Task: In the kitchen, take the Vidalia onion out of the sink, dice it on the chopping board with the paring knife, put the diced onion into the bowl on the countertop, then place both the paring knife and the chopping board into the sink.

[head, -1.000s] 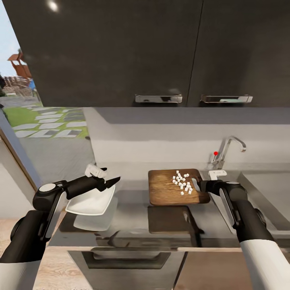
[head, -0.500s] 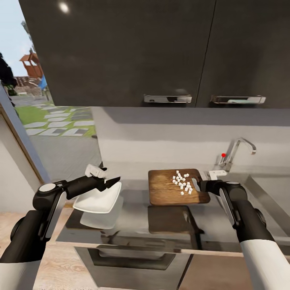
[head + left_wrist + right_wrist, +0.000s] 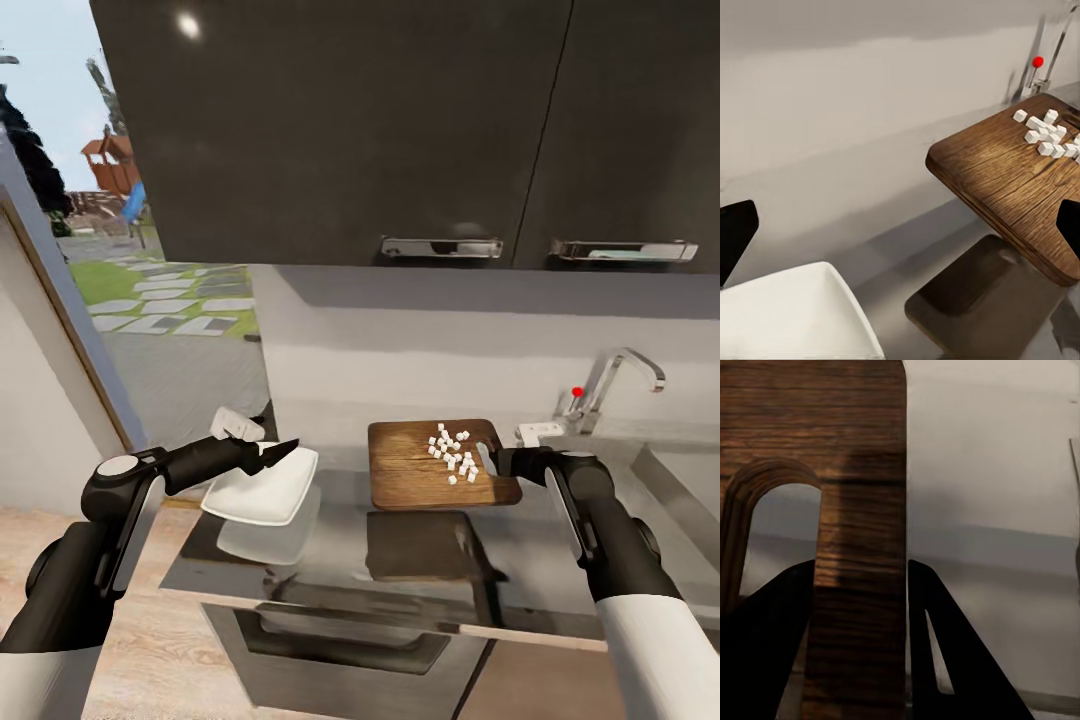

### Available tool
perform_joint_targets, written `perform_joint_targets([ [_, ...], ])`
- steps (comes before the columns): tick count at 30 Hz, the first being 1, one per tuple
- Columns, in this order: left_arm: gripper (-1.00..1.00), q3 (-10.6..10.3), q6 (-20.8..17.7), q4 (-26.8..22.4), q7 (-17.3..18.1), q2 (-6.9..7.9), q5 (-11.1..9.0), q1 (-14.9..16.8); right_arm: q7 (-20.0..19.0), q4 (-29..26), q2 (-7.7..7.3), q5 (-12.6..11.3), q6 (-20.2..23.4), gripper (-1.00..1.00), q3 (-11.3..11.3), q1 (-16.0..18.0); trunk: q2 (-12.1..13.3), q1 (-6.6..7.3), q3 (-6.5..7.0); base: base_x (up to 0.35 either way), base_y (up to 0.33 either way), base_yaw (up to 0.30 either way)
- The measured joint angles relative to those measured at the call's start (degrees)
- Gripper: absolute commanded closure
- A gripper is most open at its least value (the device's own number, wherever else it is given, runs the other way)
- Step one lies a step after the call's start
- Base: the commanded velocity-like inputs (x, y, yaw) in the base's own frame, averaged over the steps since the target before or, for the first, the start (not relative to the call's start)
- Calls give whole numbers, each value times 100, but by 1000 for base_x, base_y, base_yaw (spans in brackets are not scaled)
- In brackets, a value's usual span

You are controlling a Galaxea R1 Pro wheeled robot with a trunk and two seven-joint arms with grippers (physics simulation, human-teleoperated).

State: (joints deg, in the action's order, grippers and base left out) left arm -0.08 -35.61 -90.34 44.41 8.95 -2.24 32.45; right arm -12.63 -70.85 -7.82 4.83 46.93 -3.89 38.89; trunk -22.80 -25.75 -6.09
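Your right gripper [image 3: 497, 462] clamped on chopping board [image 3: 420, 470] at its slot-handle end; right wrist view shows both fingers [image 3: 937, 652] pressed against board edge. Board lifted off counter [image 3: 540, 560], its shadow below, near counter's front edge. Diced onion [image 3: 453, 452] piled on board's right half, toward sink [image 3: 690, 480]. Your left gripper [image 3: 268, 452] holds bowl [image 3: 262, 487] by its rim, tilted above counter's left end. Tap [image 3: 610, 385] at back right corner.
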Motion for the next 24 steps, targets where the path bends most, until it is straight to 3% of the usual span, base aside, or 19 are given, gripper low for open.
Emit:
perform_joint_targets([
  [17, -100, 0, 0, 0, 0, 0, 0, 0, 0, 0, 0, -2, 3, 100, 0, 0, 0, 0, 110, 0, 0, 179],
  [24, -100, -3, 0, 2, 2, -1, 1, 1, -1, -4, -1, -2, 4, 100, -1, -1, 0, 0, 128, 0, 0, 49],
])
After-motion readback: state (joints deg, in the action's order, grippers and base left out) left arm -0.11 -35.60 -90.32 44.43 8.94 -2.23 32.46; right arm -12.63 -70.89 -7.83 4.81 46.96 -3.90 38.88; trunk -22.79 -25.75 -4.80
